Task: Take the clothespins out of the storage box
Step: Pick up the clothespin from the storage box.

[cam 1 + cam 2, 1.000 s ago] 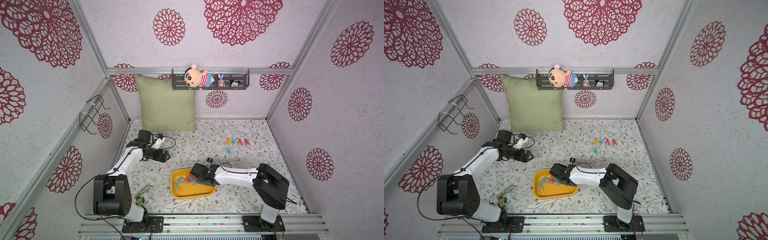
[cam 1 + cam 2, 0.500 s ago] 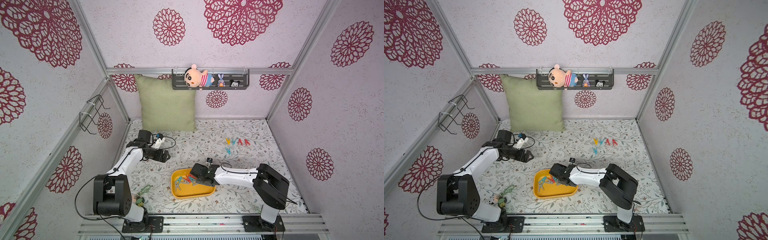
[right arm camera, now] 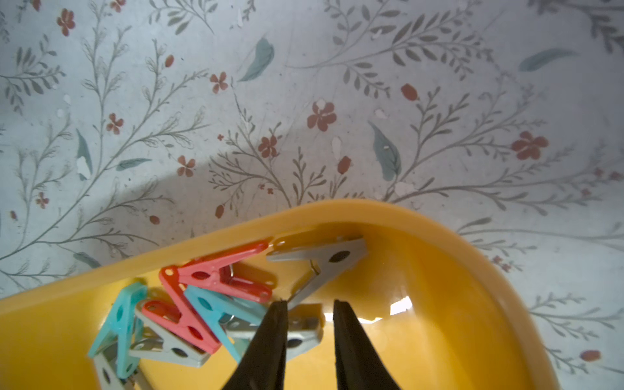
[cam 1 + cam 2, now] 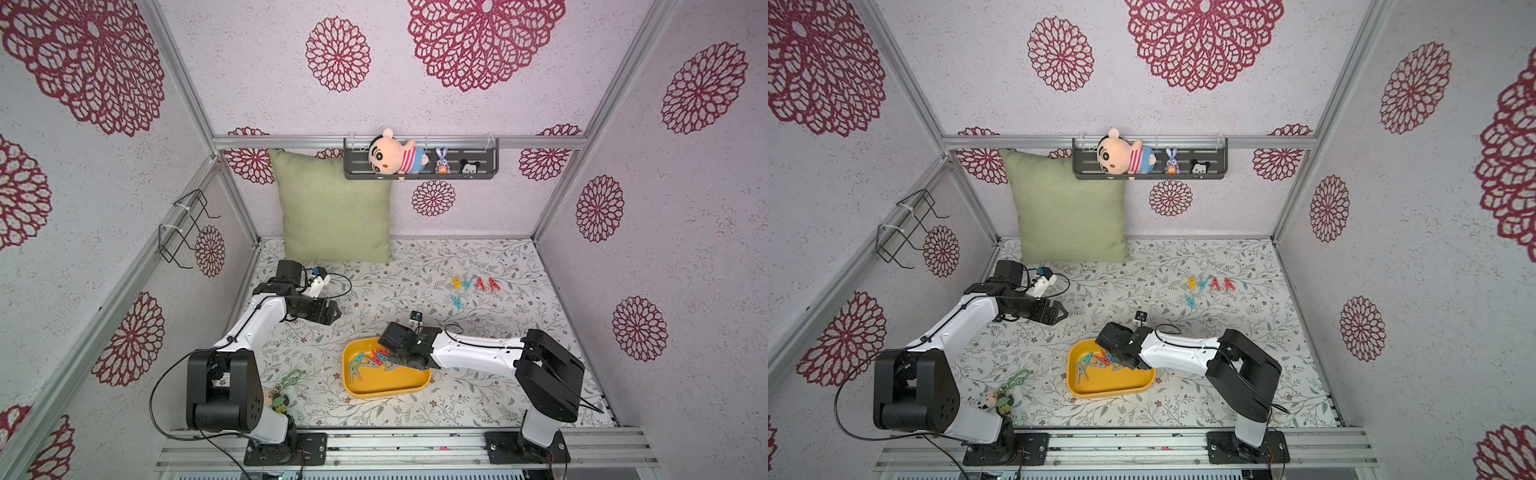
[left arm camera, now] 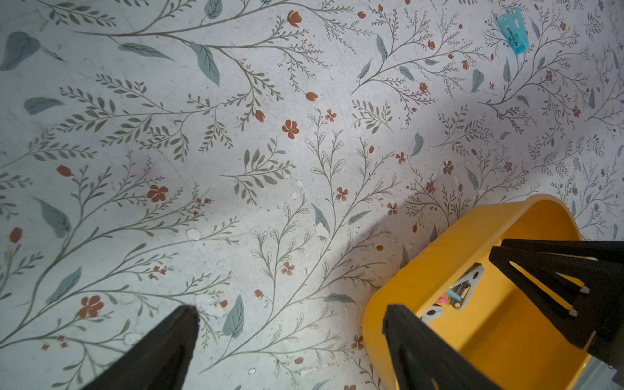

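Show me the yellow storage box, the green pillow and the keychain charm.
storage box [image 4: 386,381]: a top view, bare floor near its front rim.
green pillow [image 4: 334,212]: a top view, middle of its face.
keychain charm [image 4: 280,403]: a top view, the figure at the chain's end.

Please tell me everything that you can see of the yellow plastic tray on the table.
The shallow bright-yellow plastic tray is rectangular with rounded corners, a low rim and a glossy inside. It lies flat on the flower-patterned table, near the front. Red, teal and grey clothespins lie piled at one end; the rest is bare. The right gripper reaches in at the pile's edge.
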`<state>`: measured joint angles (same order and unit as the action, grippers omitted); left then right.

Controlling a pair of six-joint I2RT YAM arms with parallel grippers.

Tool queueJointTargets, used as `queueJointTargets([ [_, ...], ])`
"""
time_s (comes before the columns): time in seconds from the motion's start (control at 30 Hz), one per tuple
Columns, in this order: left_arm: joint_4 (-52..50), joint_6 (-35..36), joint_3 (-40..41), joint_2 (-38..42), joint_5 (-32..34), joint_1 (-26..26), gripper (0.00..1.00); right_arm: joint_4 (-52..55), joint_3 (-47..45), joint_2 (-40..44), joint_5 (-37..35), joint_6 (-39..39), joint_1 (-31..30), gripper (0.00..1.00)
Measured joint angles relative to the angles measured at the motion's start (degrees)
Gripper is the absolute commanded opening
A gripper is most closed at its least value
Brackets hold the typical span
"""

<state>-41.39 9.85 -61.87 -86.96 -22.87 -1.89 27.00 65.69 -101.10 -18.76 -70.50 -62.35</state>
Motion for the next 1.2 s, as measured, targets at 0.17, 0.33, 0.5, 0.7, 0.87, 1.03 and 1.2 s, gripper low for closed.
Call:
queueJointTargets([
  [0.17, 0.0, -0.02, 0.0, 0.0, -0.15, 0.0, 0.94, -0.85, 0.9, -1.9, 0.9, 0.0, 0.35, 0.31],
  [0.33, 0.0, 0.0, 0.0, 0.04, -0.2, 0.0, 0.94, -0.35, 1.14, -3.37, 1.22, 0.0, 0.48, 0.31],
  [0.5, 0.0, 0.0, 0.0, 0.09, -0.42, 0.0, 0.94, 0.76, 1.14, -3.37, 1.44, -0.07, 0.48, 0.31],
  [0.7, 0.0, 0.0, 0.0, 0.11, -0.61, 0.0, 0.94, 1.38, -1.36, -3.08, 1.55, -0.35, 0.48, 0.32],
  [0.87, -0.02, 0.0, 0.0, 0.17, -0.63, -0.11, 0.94, 1.62, -1.86, -2.49, 1.62, -0.63, 0.5, 0.31],
  [1.03, 0.0, 0.0, 0.0, 0.26, -0.63, -0.11, 0.94, 1.57, -1.86, -2.49, 1.88, -0.57, 0.5, 0.25],
  [1.2, 0.0, 0.0, 0.0, 0.28, -0.63, -0.11, 0.94, 1.55, -1.86, -2.49, 2.03, -0.48, 0.5, 0.17],
])
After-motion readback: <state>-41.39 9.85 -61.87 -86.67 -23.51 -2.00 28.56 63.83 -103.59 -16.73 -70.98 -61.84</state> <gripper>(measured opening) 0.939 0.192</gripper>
